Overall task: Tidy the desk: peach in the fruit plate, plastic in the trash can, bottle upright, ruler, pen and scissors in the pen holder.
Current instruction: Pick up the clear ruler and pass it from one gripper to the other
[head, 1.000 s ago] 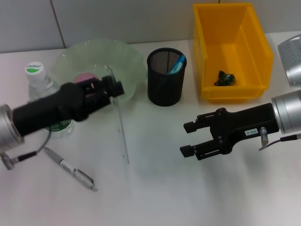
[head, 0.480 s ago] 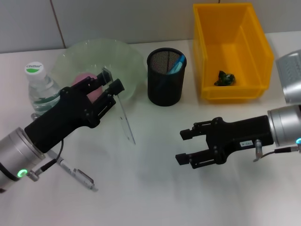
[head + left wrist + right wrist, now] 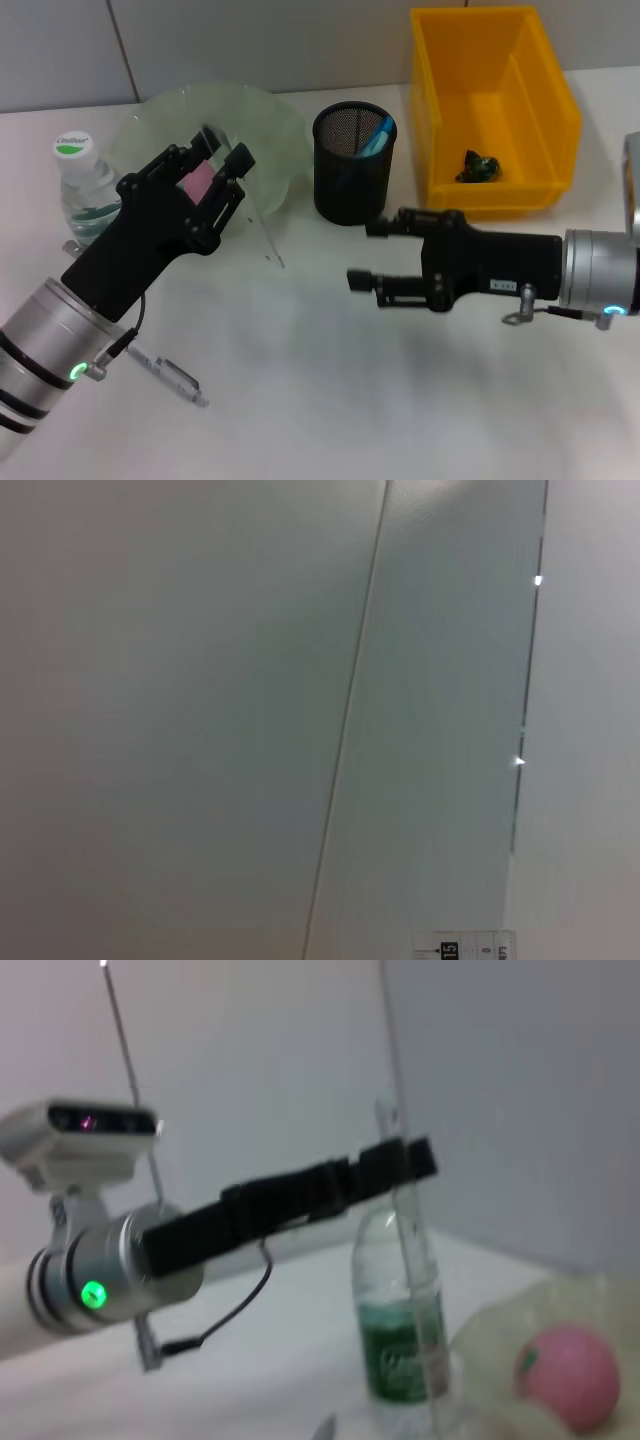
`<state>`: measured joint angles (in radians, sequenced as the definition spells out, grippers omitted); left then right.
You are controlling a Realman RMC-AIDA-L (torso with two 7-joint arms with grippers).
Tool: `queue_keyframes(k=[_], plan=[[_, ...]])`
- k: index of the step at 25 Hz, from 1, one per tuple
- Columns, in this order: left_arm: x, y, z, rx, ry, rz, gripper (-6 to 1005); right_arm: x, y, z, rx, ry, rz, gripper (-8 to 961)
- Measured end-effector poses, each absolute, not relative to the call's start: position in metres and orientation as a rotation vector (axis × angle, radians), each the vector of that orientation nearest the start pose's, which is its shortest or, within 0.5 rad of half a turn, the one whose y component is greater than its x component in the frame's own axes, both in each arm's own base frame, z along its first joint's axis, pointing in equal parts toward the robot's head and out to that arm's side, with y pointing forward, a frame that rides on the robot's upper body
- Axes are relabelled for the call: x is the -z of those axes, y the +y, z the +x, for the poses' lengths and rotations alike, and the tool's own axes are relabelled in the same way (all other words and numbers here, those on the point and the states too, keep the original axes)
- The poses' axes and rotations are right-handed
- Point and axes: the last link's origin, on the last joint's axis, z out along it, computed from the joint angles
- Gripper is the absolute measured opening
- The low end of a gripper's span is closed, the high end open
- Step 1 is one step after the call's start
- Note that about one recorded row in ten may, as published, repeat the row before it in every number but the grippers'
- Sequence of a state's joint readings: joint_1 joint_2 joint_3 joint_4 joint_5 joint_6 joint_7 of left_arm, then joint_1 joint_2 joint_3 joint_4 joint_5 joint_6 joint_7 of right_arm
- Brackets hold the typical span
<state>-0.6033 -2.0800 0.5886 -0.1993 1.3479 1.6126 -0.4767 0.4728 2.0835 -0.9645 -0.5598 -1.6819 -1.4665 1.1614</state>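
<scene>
Your left gripper [image 3: 218,165] clamps the clear ruler [image 3: 258,225] above the plate [image 3: 262,108], at 9 o'clock from the holder [image 3: 353,163]; your right gripper [image 3: 368,255] hovers below it, fingers apart.

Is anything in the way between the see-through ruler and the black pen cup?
Nothing visible blocks it. The left gripper holds the ruler lifted over the plate's edge, and the pen holder stands just beside the plate with open space between. The right gripper hovers open in front of the holder, close to that path.
</scene>
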Motion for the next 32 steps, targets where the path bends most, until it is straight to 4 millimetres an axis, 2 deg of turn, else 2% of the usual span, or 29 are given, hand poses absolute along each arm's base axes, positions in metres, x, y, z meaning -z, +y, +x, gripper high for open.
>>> queue_keyframes(k=[6,12,19,32], plan=[[0.064,0.298,-0.230,1.266,-0.430,-2.016,415,0.040,0.317,0.255,-0.975,0.348,-2.494,745],[0.068,0.303,-0.226,1.244,-0.458,-1.949,420,0.049,0.319,0.250,-1.048,0.337,-2.376,745],[0.083,0.310,-0.214,1.187,-0.488,-1.926,426,0.058,0.321,0.244,-1.065,0.349,-2.339,745],[0.089,0.311,-0.205,1.183,-0.501,-1.917,437,0.078,0.332,0.226,-1.005,0.286,-2.392,744]])
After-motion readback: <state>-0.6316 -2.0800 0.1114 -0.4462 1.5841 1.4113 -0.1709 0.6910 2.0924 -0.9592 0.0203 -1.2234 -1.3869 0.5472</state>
